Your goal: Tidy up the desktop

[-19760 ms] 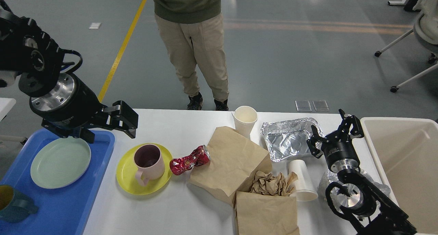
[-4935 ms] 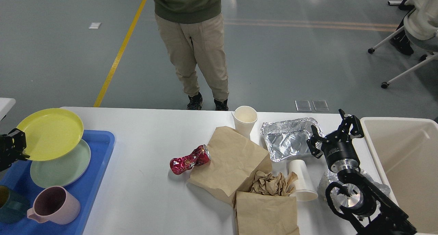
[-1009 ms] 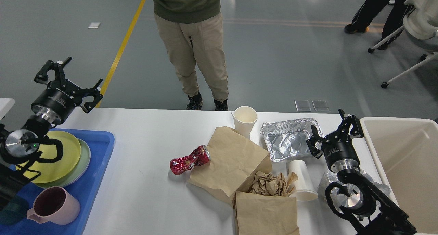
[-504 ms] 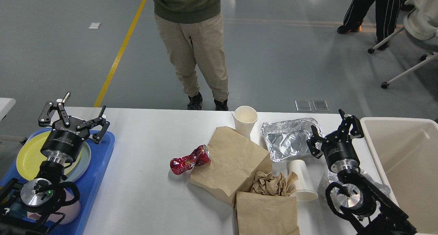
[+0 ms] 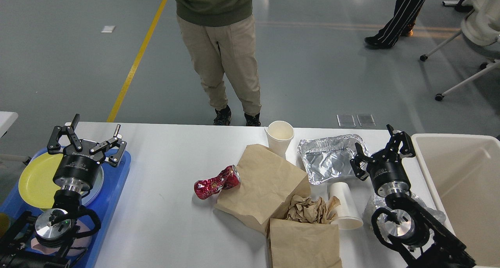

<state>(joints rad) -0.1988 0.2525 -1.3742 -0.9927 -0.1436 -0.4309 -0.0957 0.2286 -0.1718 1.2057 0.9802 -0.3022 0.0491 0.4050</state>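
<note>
Two grippers in view, both spread and empty: left gripper (image 5: 86,137) raised above the far end of the blue tray (image 5: 117,182), over the yellow plate (image 5: 35,180); right gripper (image 5: 381,145) above the right part of the desktop (image 5: 164,221), between the foil tray (image 5: 330,158) and the beige bin (image 5: 461,190). Desktop spans the near field; on it a crushed red can (image 5: 216,182) touches a brown paper bag (image 5: 263,186), crumpled paper (image 5: 308,209) and a second bag (image 5: 304,242) lie nearer. One paper cup (image 5: 279,137) stands upright at the far edge, another cup (image 5: 343,205) lies tipped beside the crumpled paper.
</note>
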